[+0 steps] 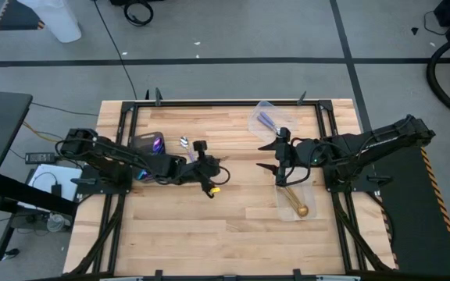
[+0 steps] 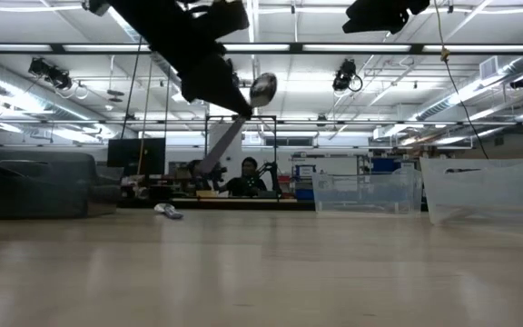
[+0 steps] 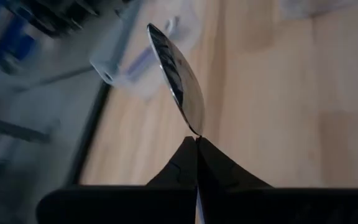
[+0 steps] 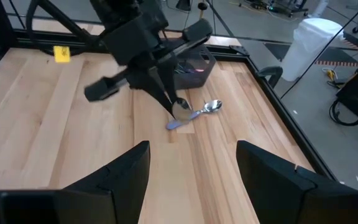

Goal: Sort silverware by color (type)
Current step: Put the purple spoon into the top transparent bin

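Note:
My left gripper [image 1: 213, 168] hangs over the middle of the table, shut on a silver spoon [image 3: 179, 74] whose bowl sticks out past the fingertips. Another silver spoon with a lilac handle [image 4: 199, 112] lies flat on the wood just beyond it, near the dark grey tray [image 1: 148, 145], which holds iridescent spoons. My right gripper [image 4: 191, 180] waits open above the table's right half, facing the left one, with nothing between its fingers. My left gripper pinches the silver spoon at its neck [image 3: 196, 132], just under the bowl, between its two fingertips. The bowl [image 2: 261, 89] stands out beyond the fingers, edge-on in the wrist view. The spoon is lifted clear of the table.
A clear container [image 1: 266, 119] with a lilac-handled spoon stands at the far right of the table. Another clear container [image 1: 295, 200] with a gold spoon lies nearer the front right. A black frame [image 1: 209, 102] rims the table. A person sits in the room behind [image 2: 246, 177].

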Available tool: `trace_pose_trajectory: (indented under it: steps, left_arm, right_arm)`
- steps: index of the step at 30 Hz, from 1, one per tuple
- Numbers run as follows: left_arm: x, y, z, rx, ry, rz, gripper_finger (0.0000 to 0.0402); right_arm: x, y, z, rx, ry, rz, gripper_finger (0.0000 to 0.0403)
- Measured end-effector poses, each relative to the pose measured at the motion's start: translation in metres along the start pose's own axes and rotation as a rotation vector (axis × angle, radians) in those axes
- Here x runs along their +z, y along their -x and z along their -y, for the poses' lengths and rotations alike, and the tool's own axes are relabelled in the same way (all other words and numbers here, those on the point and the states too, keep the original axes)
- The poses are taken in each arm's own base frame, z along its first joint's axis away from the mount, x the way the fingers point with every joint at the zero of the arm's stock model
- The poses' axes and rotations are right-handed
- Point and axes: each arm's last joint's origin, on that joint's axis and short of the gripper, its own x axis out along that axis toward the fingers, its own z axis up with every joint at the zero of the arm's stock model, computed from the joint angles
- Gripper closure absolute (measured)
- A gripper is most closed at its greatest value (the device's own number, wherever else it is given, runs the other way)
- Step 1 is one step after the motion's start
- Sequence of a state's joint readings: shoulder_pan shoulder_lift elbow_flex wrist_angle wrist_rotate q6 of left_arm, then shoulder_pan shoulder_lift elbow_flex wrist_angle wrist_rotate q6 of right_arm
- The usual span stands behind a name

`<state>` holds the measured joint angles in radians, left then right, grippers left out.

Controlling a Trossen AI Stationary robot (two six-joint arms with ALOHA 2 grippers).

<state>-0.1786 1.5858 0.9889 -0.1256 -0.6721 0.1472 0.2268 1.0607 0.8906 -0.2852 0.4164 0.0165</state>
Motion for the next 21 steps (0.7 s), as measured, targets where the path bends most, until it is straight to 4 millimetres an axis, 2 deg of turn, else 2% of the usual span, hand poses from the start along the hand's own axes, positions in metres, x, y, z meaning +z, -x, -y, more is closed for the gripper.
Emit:
trace_pose_trajectory:
  steps: [9, 21]
  left_arm:
    - [-0.001, -0.019, 0.007, 0.110, -0.219, 0.000, 0.0399]
    - [0.012, -0.042, -0.016, 0.206, -0.254, 0.114, 0.0399]
  right_arm:
    - [0.000, 0.000, 0.000, 0.000, -0.008, 0.004, 0.0154]
    - [0.002, 0.000, 0.000, -0.005, -0.063, 0.022, 0.0154]
